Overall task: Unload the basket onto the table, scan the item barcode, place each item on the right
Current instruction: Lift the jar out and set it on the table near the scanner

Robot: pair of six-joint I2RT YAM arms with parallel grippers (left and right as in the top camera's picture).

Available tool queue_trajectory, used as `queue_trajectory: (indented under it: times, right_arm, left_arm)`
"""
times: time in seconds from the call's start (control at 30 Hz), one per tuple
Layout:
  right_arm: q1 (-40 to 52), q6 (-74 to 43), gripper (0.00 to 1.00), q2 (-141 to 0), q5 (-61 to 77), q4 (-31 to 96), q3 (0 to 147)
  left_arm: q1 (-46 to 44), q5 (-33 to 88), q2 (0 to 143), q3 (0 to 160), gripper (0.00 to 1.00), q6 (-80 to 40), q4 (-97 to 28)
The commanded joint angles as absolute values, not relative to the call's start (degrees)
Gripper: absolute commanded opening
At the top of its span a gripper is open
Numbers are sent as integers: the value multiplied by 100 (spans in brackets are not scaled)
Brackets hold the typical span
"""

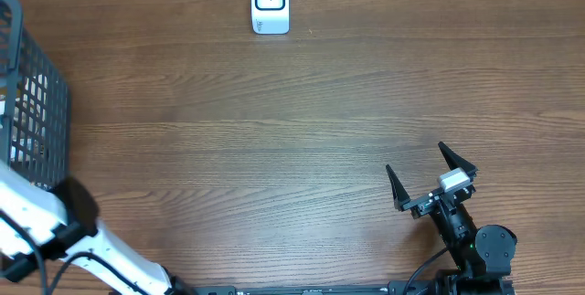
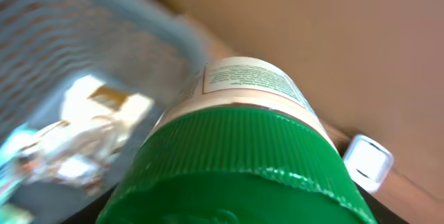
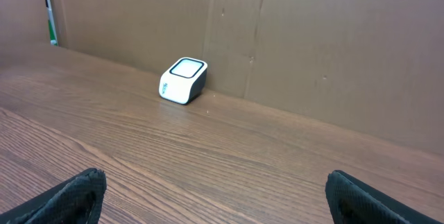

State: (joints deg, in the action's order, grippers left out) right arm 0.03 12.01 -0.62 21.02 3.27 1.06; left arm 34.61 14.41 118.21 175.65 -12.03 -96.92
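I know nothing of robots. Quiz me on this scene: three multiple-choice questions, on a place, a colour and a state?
1. Where on the table does the white scanner stand? A far edge; B middle; C near edge.
2. The bottle has a cap of which colour? A red; B green; C blue.
3. The right gripper is: A open, empty; B shut on the bottle; C shut, empty.
A, overhead shows it at the far edge; B, the left wrist view shows green ribs; A, its jaws stand wide apart over bare wood.
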Motion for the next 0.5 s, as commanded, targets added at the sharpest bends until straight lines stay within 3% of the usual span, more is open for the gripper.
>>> queue_trajectory:
  times: [0.0,0.2,0.47]
  right_arm:
    - [10,1177,100,-16,2110,314,45]
    - [10,1177,100,-16,2110,316,45]
    - [10,1177,100,-16,2110,314,45]
  left_arm:
    - [2528,1647,11426,17721,43,-1103,-9679]
    - [1052,1203,11480,17196,42,-1090,-9679]
    - [-567,642,11511,14335,42,-980,-9566]
